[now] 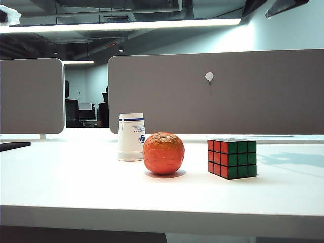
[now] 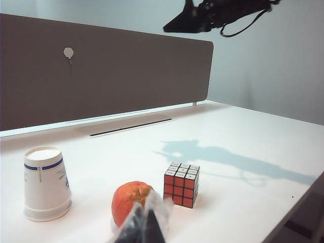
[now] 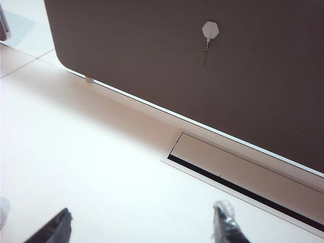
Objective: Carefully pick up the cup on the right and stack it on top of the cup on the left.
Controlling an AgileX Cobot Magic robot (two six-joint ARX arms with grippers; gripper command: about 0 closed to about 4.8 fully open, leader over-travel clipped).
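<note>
Upside-down paper cup [image 1: 131, 137] on the white table [image 1: 76, 182], just behind and left of the orange ball [image 1: 163, 153]. Rubik's cube [image 1: 232, 158] right of the ball, apart from it. Right gripper [image 3: 142, 225] high over bare tabletop near the grey partition [image 1: 217, 91], well beyond the ball, fingers [image 3: 225, 225] spread wide, empty. Left gripper [image 2: 144, 225] low, just in front of the ball; fingers shut, empty.

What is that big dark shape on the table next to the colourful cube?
In the left wrist view, it is the shadow of the right arm's open hand hanging above the white table; the exterior view shows the same faint shadow right of the red-and-green puzzle cube.
</note>
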